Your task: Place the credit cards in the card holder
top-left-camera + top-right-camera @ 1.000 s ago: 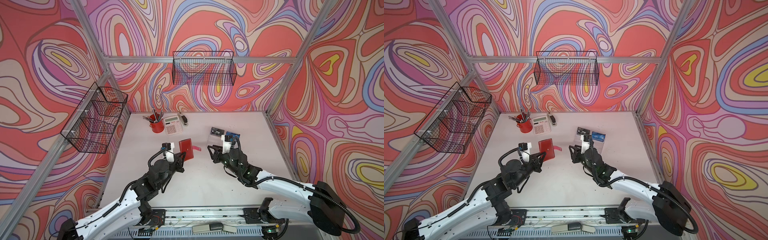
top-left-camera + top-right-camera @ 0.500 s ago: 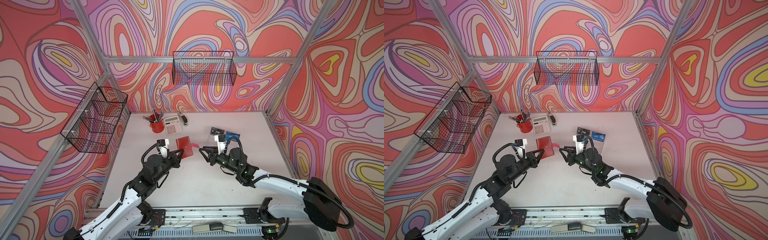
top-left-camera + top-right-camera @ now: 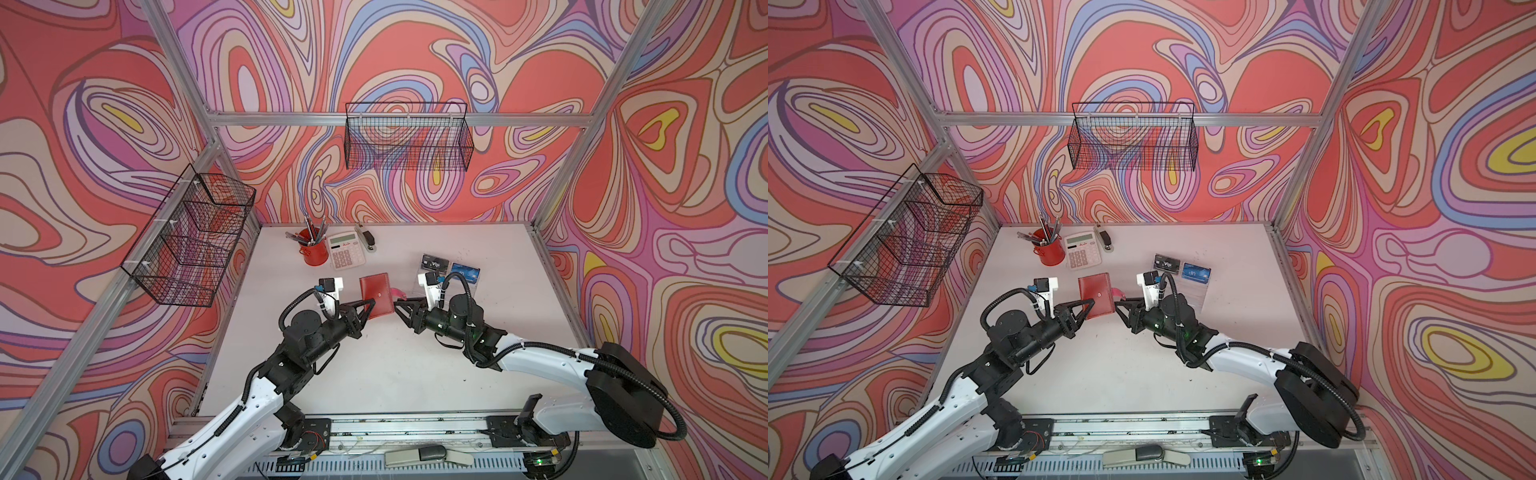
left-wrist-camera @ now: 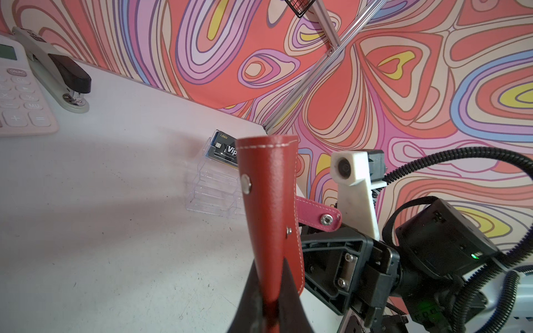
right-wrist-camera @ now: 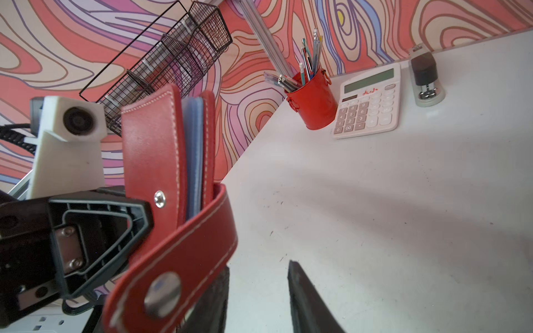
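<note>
The right pincer [image 3: 398,306] has swung in beside the card holder [image 3: 376,294].

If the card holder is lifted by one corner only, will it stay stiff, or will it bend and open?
Probably it flexes: the card holder curves above the left gripper pinching it. It likely fans open; it gapes, sleeves showing. The unsnapped strap looks floppy.

In both top views, right of centre, the black card [image 3: 434,263] [image 3: 1168,264] is showing white "Vip"; the left wrist view is adding "LOGO" on it. The calculator [image 5: 367,105] is showing keys 0 to 9, "00" and "MU".
</note>
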